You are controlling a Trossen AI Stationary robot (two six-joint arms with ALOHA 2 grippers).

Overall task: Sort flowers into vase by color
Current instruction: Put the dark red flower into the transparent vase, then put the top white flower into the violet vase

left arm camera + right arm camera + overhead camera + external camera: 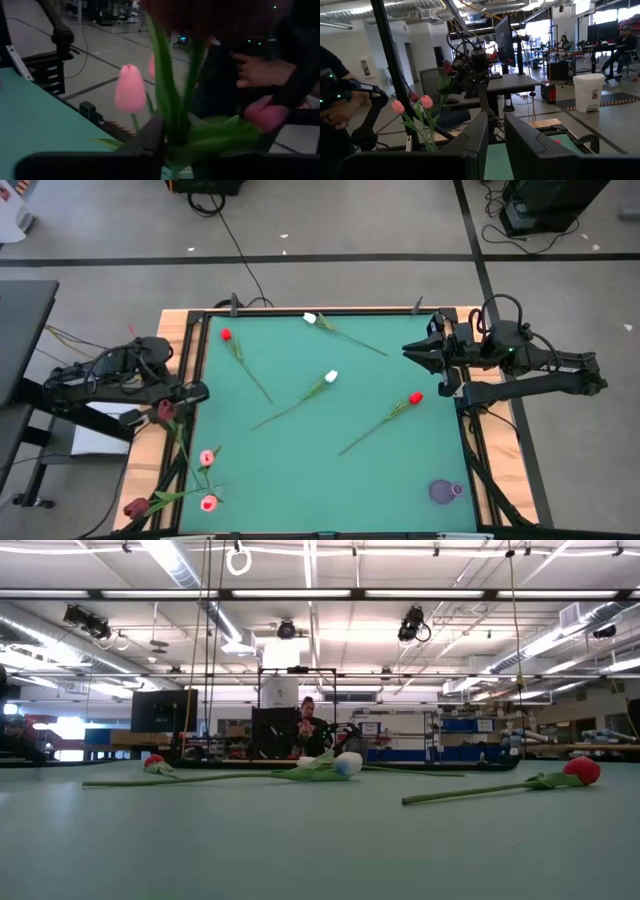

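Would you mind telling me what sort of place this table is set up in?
Most likely a large robotics lab or workshop: the low view shows an open hall with ceiling strip lights and a person among equipment racks; the right wrist view shows desks and a monitor.

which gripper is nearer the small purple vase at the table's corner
Right. The right gripper hovers at the table's right edge, up-picture from the purple vase on the same side. The left gripper is at the opposite edge, across the whole green mat.

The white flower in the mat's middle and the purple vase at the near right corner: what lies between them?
In the high view, only the red flower lies between the white flower and the purple vase; otherwise bare green mat.
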